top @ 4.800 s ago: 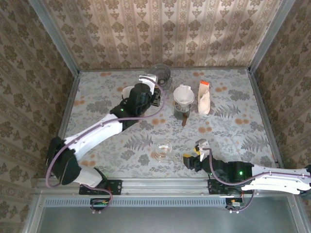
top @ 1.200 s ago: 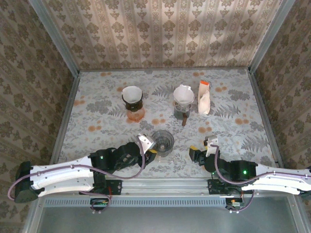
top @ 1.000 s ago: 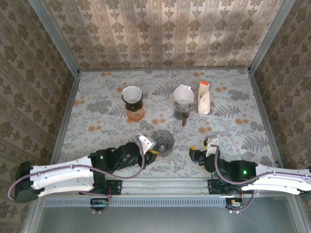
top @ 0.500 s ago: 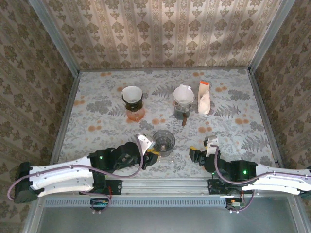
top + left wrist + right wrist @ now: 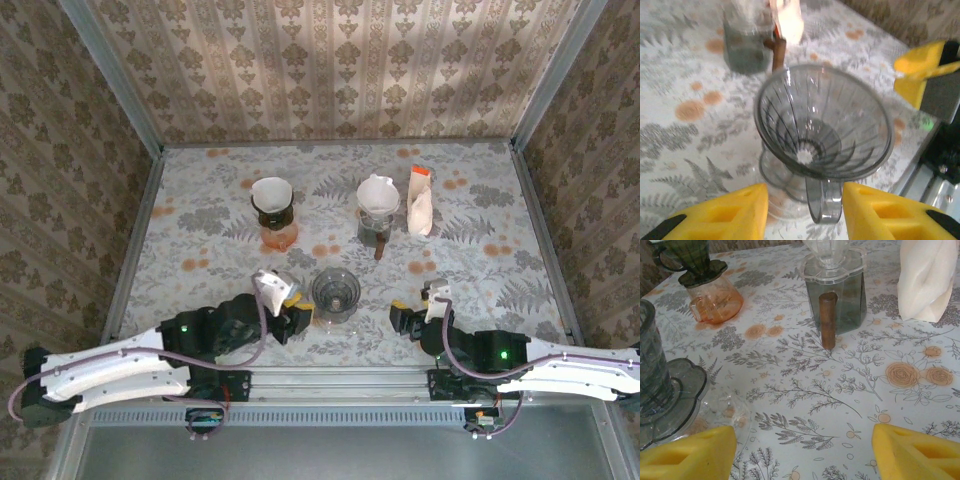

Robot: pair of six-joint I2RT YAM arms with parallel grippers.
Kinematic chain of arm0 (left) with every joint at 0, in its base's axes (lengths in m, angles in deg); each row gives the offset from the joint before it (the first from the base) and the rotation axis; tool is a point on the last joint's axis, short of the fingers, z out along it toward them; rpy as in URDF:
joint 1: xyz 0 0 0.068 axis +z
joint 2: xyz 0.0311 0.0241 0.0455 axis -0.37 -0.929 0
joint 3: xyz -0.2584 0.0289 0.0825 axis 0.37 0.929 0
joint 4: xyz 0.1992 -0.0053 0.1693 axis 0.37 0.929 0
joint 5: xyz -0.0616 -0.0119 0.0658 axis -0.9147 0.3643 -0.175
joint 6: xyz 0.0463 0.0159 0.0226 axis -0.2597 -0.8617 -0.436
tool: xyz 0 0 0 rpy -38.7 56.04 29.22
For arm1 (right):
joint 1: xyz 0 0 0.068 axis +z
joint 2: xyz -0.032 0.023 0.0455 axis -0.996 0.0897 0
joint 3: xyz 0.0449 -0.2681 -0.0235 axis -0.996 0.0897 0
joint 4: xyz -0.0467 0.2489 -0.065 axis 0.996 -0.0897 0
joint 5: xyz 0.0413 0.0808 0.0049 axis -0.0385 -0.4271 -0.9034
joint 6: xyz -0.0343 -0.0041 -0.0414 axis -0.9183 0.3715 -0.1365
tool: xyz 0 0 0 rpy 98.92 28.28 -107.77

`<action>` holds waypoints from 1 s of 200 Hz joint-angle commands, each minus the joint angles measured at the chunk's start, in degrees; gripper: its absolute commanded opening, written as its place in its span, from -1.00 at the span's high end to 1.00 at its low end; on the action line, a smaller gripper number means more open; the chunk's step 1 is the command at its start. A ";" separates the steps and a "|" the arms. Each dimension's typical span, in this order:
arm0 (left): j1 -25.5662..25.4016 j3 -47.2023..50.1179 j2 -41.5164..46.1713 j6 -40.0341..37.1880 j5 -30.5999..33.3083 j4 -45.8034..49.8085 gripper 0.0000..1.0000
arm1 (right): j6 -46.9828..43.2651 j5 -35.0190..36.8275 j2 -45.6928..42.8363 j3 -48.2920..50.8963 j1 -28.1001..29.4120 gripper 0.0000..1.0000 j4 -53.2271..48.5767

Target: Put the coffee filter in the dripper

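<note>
Top external shows the left arm [image 5: 140, 355] stretched low, its pincer [image 5: 297, 310] apart beside the dripper [image 5: 335, 291].

I've got the left yellow-fingered gripper [image 5: 296, 312] [image 5: 802, 220] low, jaws parted; the right yellow-fingered gripper [image 5: 411, 306] [image 5: 802, 455] sits low too, jaws spread wider, the left one pointing right toward the dripper

**Open lanes at the sides, a row of obstacles at the back**

We find the clear dripper [image 5: 335, 293] at 6 o'clock on the tabletop [image 5: 190, 215], its mouth uncovered from above. Our left pincer [image 5: 296, 308] sits just beside it at its 8 o'clock, jaws apart. Our right pincer [image 5: 410, 308] stands clear at its 4 o'clock, jaws wide. Toward 12 o'clock the orange carafe [image 5: 273, 212], grey server [image 5: 377, 215] and filter bag [image 5: 421, 200] form a row. We see a gap between carafe and server, and bare lanes at 9 and 3 o'clock.
</note>
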 commanded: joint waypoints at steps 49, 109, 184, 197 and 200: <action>-0.04 0.29 6.37 -6.41 9.39 -6.09 -0.98 | 8.32 -3.59 15.88 -11.53 -14.32 -0.50 -7.16; 0.66 3.01 9.74 -7.19 9.84 -9.26 -1.00 | -5.49 -18.20 23.02 -22.14 -43.10 -0.41 -3.52; 1.58 7.59 15.26 -7.01 7.55 -11.64 -1.00 | -15.56 -37.25 50.94 -42.03 -63.67 0.00 2.11; 1.88 8.10 15.65 -6.94 6.85 -11.67 -0.99 | -16.38 -38.04 55.42 -45.52 -64.47 0.08 1.58; 1.96 8.14 15.72 -6.88 6.77 -11.59 -0.97 | -16.32 -37.84 56.25 -46.40 -64.52 0.10 1.33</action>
